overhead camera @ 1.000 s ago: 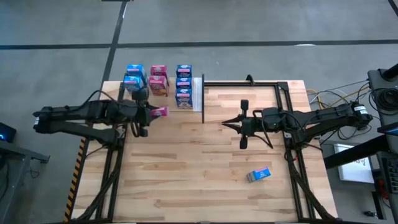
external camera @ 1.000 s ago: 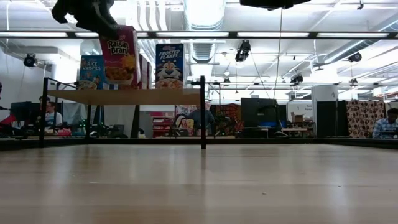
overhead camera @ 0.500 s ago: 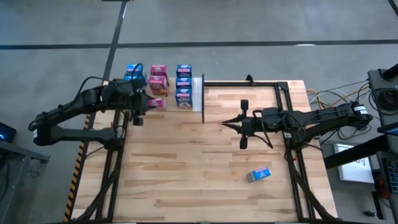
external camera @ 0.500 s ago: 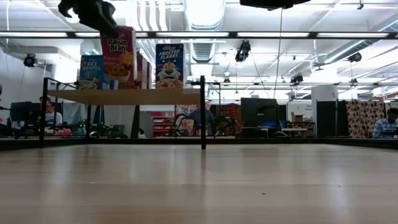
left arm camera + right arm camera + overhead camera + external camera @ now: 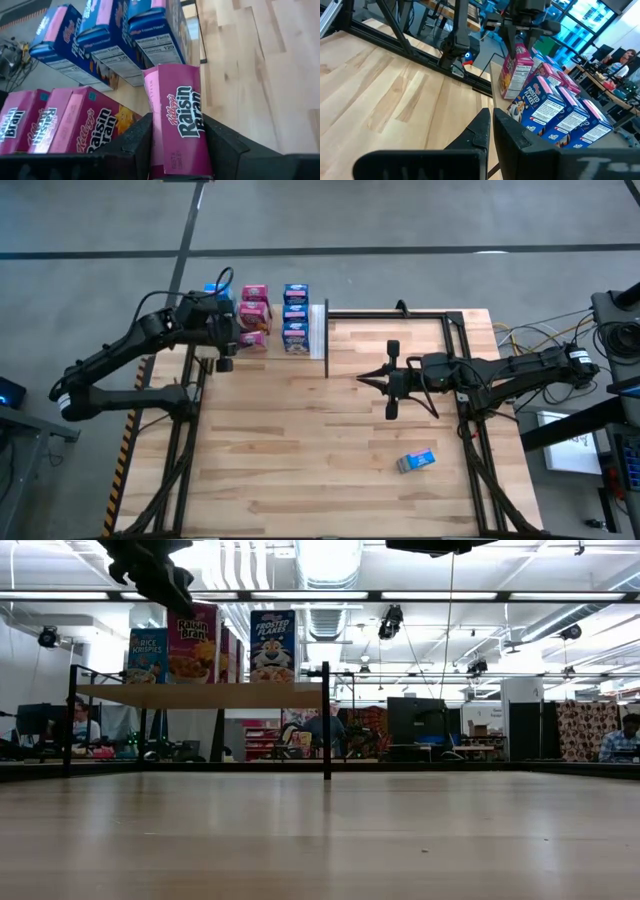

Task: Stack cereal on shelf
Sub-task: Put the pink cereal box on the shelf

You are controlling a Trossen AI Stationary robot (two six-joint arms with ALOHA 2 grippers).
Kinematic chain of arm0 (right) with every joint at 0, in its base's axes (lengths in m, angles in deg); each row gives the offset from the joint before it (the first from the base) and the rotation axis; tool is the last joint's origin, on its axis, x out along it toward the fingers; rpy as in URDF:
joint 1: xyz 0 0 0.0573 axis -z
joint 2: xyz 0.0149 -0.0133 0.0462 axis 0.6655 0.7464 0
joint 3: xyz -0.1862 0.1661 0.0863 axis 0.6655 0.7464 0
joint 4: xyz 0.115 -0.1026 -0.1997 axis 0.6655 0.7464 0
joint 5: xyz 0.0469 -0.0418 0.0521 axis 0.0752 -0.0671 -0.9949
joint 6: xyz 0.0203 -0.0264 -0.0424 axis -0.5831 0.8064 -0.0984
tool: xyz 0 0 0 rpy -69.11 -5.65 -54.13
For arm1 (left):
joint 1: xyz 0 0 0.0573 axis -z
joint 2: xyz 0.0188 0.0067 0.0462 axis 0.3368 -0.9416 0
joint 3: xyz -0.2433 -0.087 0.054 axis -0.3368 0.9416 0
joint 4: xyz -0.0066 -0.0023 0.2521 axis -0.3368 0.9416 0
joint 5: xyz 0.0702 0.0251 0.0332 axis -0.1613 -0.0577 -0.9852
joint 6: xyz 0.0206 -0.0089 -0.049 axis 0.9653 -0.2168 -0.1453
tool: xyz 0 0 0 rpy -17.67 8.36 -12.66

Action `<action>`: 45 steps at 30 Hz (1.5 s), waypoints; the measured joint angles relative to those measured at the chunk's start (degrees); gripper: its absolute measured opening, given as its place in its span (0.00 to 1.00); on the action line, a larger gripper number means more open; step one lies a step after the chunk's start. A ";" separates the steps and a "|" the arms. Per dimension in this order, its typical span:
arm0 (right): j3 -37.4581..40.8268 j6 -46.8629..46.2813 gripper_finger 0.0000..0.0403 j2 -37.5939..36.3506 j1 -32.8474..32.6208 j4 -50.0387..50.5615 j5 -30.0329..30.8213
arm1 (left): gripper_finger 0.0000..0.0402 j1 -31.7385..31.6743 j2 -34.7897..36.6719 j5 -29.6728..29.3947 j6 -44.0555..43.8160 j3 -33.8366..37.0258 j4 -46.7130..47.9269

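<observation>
Plank tabletop (image 5: 330,440) w/ black frame carries the pale shelf (image 5: 318,330) at its far-left corner. Left gripper (image 5: 176,150) is clamped on a pink Raisin Bran box (image 5: 179,117), held over the shelf's near edge, just beside the pink boxes (image 5: 254,308) and near the blue Frosted Flakes boxes (image 5: 295,315). Right gripper (image 5: 362,378) hangs mid-table, fingers closed, empty. One blue cereal box (image 5: 417,461) lies flat twd the near-right corner.
</observation>
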 joint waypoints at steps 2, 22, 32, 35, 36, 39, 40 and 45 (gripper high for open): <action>0.00 0.02 0.03 0.00 0.00 0.01 0.00 | 0.32 -0.28 -0.87 0.06 0.02 0.00 -0.25; 0.00 0.09 0.03 0.00 0.00 0.00 0.00 | 0.44 -1.97 -3.04 -0.74 1.53 -1.72 -0.31; 0.00 0.09 0.03 0.00 0.00 0.02 0.02 | 0.46 -1.95 -2.98 -0.74 1.51 -6.29 2.29; 0.00 0.09 0.03 0.00 0.00 0.00 0.02 | 0.46 -1.90 -2.98 -0.71 1.53 -5.22 2.26; 0.00 0.09 0.03 0.00 0.00 0.00 0.02 | 0.46 -1.90 -3.12 -0.70 1.52 -4.63 2.37; 0.00 0.01 0.03 0.00 0.00 0.00 0.02 | 0.46 -1.90 -3.95 -0.68 1.51 -3.44 2.47; 0.00 -0.11 0.03 0.00 0.00 0.00 0.02 | 0.46 -1.90 -4.29 -0.69 1.51 -3.43 2.41; 0.00 -0.26 0.03 0.00 0.00 0.00 0.02 | 0.46 -2.15 -6.22 -0.72 1.44 -3.43 1.81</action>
